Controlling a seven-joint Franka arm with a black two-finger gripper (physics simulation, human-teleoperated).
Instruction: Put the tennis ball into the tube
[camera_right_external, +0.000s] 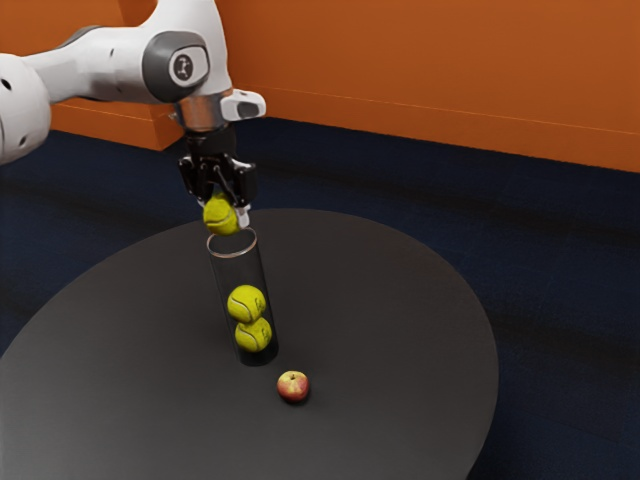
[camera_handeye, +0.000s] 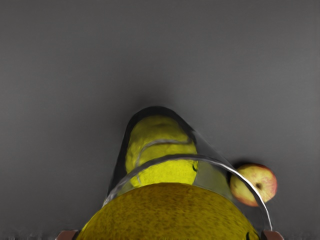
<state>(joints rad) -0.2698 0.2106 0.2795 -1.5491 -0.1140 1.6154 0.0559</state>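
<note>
The gripper (camera_right_external: 224, 209) is clamped on the tennis ball (camera_right_external: 219, 217) just above the tube (camera_right_external: 238, 272), well in from the worktop's (camera_right_external: 400, 330) edge; two balls (camera_right_external: 246, 303) sit inside, so probably only aligning, lowering and release remain.

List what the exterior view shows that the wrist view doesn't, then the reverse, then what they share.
Exterior view's own: the orange wall, dark blue floor, white robot arm, the round black table's curved edge, and two yellow-green tennis balls stacked, seen side-on.

Wrist view's own: a look from above, the clear tube's rim crossing in front of the red-and-yellow apple.

Both: tube, apple, bare tabletop, a ball inside the tube, and the yellow-green held ball.
</note>
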